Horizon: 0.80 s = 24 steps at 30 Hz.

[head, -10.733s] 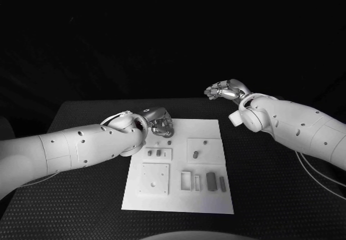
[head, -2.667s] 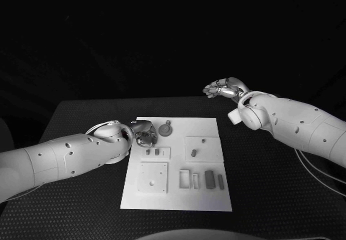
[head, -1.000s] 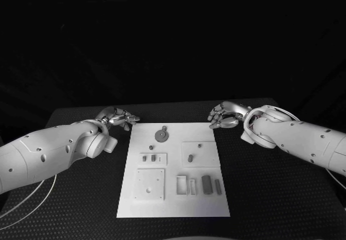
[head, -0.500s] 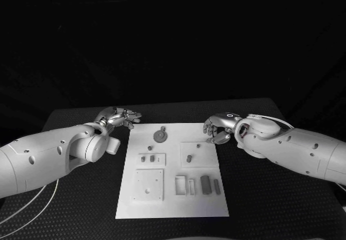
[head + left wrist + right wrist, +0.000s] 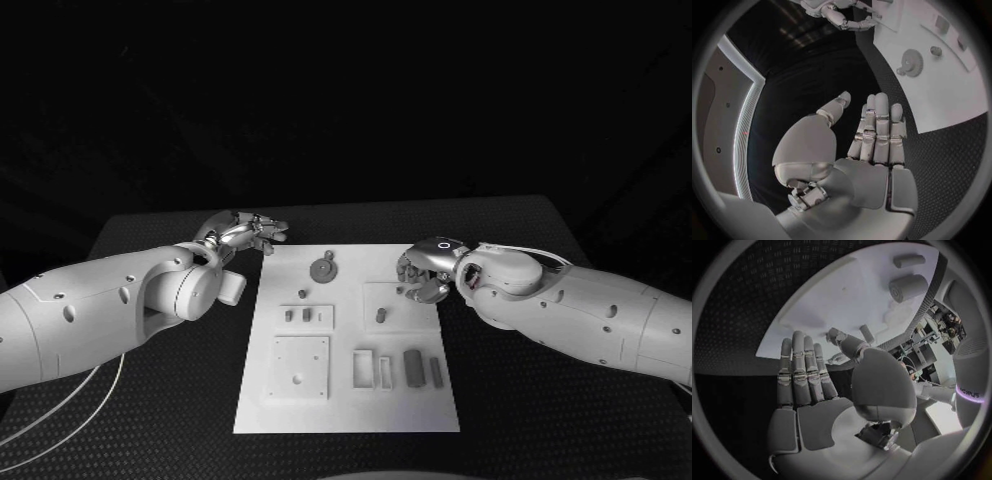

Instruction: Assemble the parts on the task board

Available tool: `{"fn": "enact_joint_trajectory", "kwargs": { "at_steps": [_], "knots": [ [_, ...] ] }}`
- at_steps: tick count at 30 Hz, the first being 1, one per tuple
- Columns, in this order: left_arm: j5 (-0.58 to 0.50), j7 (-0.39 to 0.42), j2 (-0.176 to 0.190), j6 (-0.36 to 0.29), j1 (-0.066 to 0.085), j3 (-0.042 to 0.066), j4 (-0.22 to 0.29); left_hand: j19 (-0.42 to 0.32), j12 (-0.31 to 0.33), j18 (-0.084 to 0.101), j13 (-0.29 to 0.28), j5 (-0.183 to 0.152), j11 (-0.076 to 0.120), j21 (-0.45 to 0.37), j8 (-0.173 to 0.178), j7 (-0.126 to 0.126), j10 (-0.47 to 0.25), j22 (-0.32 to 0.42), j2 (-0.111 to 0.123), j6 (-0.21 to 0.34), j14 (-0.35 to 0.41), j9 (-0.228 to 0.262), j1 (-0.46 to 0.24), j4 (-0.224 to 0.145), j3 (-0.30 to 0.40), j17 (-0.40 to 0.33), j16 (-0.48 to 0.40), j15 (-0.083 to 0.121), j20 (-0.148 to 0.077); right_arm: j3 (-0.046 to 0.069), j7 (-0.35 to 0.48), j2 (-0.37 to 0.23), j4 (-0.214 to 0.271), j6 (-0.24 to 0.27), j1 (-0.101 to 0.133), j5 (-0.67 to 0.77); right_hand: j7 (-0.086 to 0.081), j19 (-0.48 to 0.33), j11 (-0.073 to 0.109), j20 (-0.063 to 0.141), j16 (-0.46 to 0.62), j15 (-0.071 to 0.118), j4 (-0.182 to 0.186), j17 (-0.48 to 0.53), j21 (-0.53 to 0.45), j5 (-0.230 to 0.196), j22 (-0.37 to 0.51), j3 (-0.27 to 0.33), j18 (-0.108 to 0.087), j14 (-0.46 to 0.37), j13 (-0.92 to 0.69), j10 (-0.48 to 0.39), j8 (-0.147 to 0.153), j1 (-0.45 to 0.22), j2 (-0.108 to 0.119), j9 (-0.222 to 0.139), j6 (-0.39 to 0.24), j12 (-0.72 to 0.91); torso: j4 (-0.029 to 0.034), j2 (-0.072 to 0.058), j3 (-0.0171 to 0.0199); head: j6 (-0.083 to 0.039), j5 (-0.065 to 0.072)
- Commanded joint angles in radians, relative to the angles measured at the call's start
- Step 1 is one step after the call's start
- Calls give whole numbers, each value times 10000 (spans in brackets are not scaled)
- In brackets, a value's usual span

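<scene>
The board (image 5: 346,400) lies lengthwise in the middle of the black table (image 5: 548,400). Nearest the robot, on the board's left, sits a square plate (image 5: 300,367) with a small hole in it. Beside it to the right are two open rectangular frames (image 5: 372,370) and, next to them, two dark bars (image 5: 423,369) lying flat side by side. Farther on, a small holder (image 5: 306,317) on the left carries two short dark pegs (image 5: 297,315) standing in it, with a loose stud (image 5: 302,294) just beyond. To the right, a larger plate (image 5: 398,305) has a dark peg (image 5: 381,314) left of its middle and a smaller one near its far edge. Near the far end a round dark gear (image 5: 323,268) lies flat on the board.

The right hand (image 5: 424,272) hovers over the board's right edge, beside the larger plate; its fingers (image 5: 801,372) are straight, side by side, and hold nothing. The left hand (image 5: 245,233) is off the board's far left corner, above the table; its fingers (image 5: 879,127) are likewise straight and empty, thumb spread.
</scene>
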State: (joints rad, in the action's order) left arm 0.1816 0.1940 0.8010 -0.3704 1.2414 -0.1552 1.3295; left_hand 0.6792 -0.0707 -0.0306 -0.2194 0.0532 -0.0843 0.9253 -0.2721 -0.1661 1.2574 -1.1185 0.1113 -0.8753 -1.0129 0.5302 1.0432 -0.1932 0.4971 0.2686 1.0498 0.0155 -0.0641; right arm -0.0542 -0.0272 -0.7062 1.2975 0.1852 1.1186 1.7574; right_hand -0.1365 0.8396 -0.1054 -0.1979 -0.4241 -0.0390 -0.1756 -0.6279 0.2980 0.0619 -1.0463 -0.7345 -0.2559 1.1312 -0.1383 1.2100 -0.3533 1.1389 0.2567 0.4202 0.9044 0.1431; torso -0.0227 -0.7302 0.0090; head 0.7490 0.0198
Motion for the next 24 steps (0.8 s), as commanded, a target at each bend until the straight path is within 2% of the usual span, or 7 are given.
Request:
{"fn": "enact_joint_trajectory", "kwargs": {
  "at_steps": [1, 13, 24],
  "knots": [
    [-129, 195, -31, 218, 9, 9, 8, 98, -65, -10, -20, 20, -61, -55, -75, -10, 35, 18, -87, 29, -38, -18, 14, -28, -48, -8, -68, -38, -456, -13, -114, 58, 50, 20, -33, 460, 11, 34, -5, -2, 68, 1, 2, -22, 20, -73, -15, -91, -59, 64, -15, 50, -55, 83, 9, 9, 102, 7, 8, -2, 9, 37, -30],
    [-146, 163, -37, 265, 9, 9, -10, 123, -69, -17, -27, 19, -56, -70, -96, -2, 46, 23, -101, 14, -64, -21, 5, -35, -64, -3, -86, -33, -457, -112, -120, 241, 6, 39, -104, 590, 16, 52, 51, -5, 129, 6, 34, -130, 19, -105, -47, -298, -59, 112, -86, 188, -96, 140, -21, 21, 256, 44, -18, -3, 18, 64, -88],
    [-146, 105, -58, 319, 9, 9, -41, 135, -65, -21, -28, 19, -56, -78, -100, -1, 40, 26, -105, 18, -73, -26, 2, -42, -72, -1, -98, -32, -458, -196, -188, 383, -23, -18, -155, 932, 118, 376, 228, 110, 33, 128, 71, -467, 173, -135, -157, -756, -59, 414, -324, 560, -289, 268, -67, 162, 638, 222, -11, -2, 18, 79, -87]
  ]
}}
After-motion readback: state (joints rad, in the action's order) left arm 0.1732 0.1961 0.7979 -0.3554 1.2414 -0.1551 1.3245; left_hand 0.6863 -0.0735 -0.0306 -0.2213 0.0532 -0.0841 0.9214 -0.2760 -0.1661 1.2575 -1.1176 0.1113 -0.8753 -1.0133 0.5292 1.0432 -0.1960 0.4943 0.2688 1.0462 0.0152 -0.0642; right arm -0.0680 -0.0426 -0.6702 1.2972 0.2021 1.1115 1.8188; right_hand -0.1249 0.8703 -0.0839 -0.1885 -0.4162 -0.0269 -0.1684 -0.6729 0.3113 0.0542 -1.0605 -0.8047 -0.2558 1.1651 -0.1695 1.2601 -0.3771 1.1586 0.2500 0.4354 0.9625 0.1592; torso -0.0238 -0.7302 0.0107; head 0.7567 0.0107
